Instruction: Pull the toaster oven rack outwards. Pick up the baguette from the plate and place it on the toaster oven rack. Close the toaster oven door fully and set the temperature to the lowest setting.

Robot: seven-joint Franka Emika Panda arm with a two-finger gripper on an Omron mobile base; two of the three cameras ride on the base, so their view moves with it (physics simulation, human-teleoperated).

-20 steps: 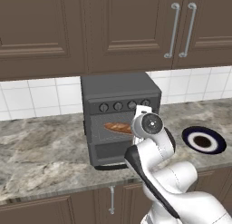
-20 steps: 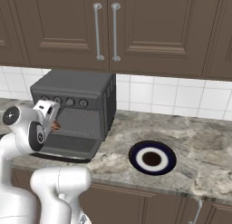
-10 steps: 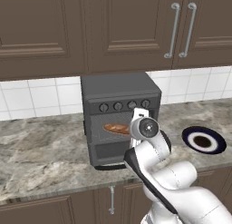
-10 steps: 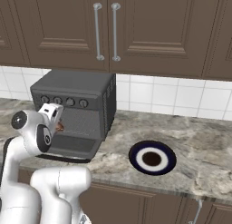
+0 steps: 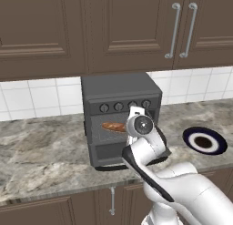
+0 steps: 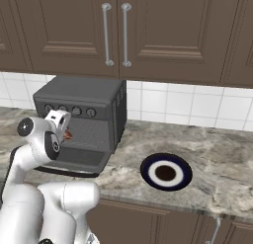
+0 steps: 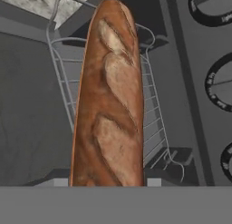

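Note:
The dark grey toaster oven (image 5: 120, 89) stands on the counter with its door (image 6: 81, 159) folded down and open. My gripper (image 5: 130, 125) is at the mouth of the cavity, shut on the orange-brown baguette (image 5: 113, 127). In the hand view the baguette (image 7: 111, 109) runs lengthwise just above the wire rack (image 7: 154, 114), which is pulled out over the door. My fingertips are hidden there. The dark blue plate (image 5: 204, 140) lies bare on the counter to the right of the oven. The knobs (image 7: 217, 82) sit on the panel above the oven opening, clear of the loaf.
Brown upper cabinets (image 5: 127, 28) hang above the oven, with a white tiled wall (image 6: 188, 104) behind. My white arm (image 5: 150, 151) reaches across the front of the open door. Marble counter (image 5: 41, 151) stretches to the left of the oven.
My hand has shifted slightly to the left, carrying the baguette a little further across the oven opening. The door and plate have not moved.

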